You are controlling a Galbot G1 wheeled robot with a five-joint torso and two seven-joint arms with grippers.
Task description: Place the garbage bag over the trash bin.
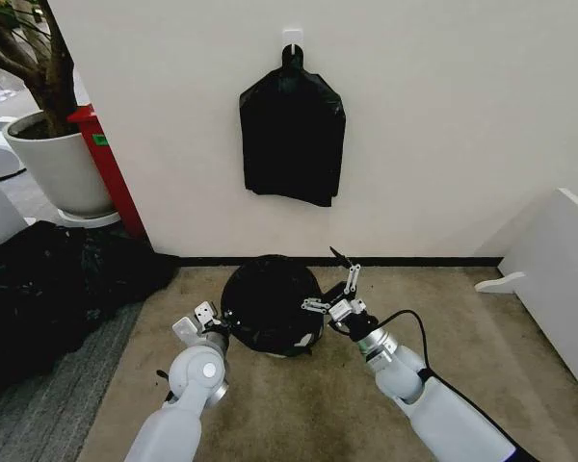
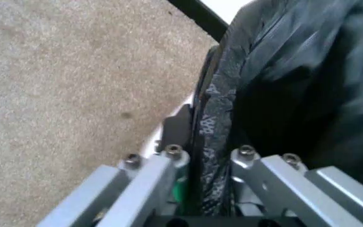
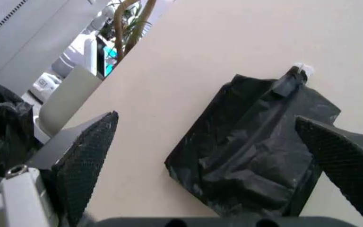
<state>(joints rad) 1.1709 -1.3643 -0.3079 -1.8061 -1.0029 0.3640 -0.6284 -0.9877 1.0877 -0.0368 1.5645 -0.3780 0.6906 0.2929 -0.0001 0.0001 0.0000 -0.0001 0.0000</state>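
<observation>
The bag [image 1: 268, 303] is already draped over the bin [image 1: 287, 350], which sits on the carpet [image 1: 443, 327] by the wall, with just a sliver of white showing at the bottom. The left gripper [image 1: 218, 325] is clamped on the bag's edge at the rim, probably pinning it so it won't slip. The right gripper [image 1: 337, 289] hangs just beside the other side, jaws wide open and empty. The spare bundle [image 1: 292, 135] hangs on the wall hook.

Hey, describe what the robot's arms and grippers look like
Both arms are glossy white with rounded silver-grey wrist joints. The left gripper has bare aluminium fingers with bolt heads. The right gripper has slim metal linkages, black cross-hatched pads, and a black cable looping behind its wrist.
</observation>
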